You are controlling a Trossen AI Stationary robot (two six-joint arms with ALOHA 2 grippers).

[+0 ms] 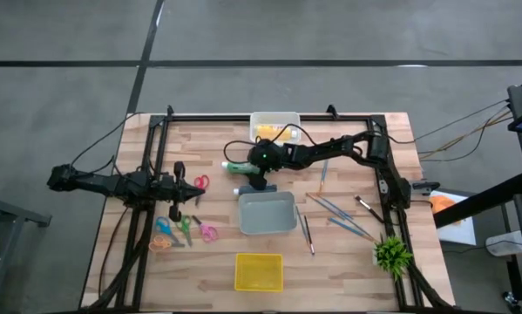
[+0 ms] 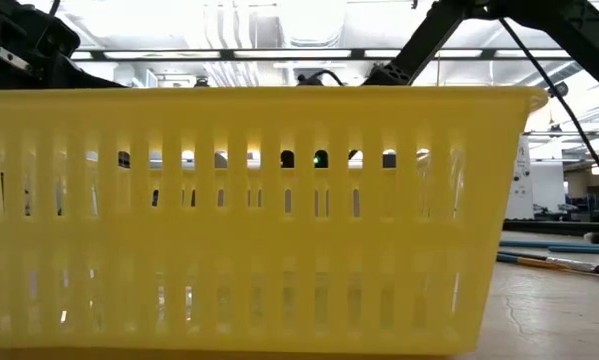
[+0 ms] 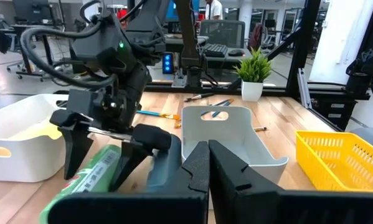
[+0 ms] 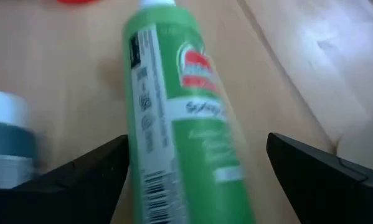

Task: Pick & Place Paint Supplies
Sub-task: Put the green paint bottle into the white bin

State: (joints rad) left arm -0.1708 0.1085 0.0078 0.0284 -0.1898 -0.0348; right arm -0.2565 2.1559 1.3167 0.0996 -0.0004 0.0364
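Note:
A green squeeze tube [image 1: 237, 166] lies flat on the wooden table, also seen in the right wrist view [image 4: 180, 124]. My right gripper [image 1: 255, 171] hangs over it, open, one finger on each side of the tube [image 3: 96, 168], not touching. A dark blue tube with a white cap [image 1: 244, 189] lies beside it. Something yellow [image 1: 276, 133] lies in the white bin. Several thin brushes [image 1: 339, 209] lie toward the table's right. My left gripper [image 3: 208, 168] is shut, at the table's left.
A grey bin [image 1: 267, 212] stands just nearer than the tubes, a white bin [image 1: 275, 118] at the far edge and a yellow basket [image 1: 259, 271] at the near edge. Scissors [image 1: 184, 228] lie at the left. A green plant [image 1: 391, 253] stands near the right corner.

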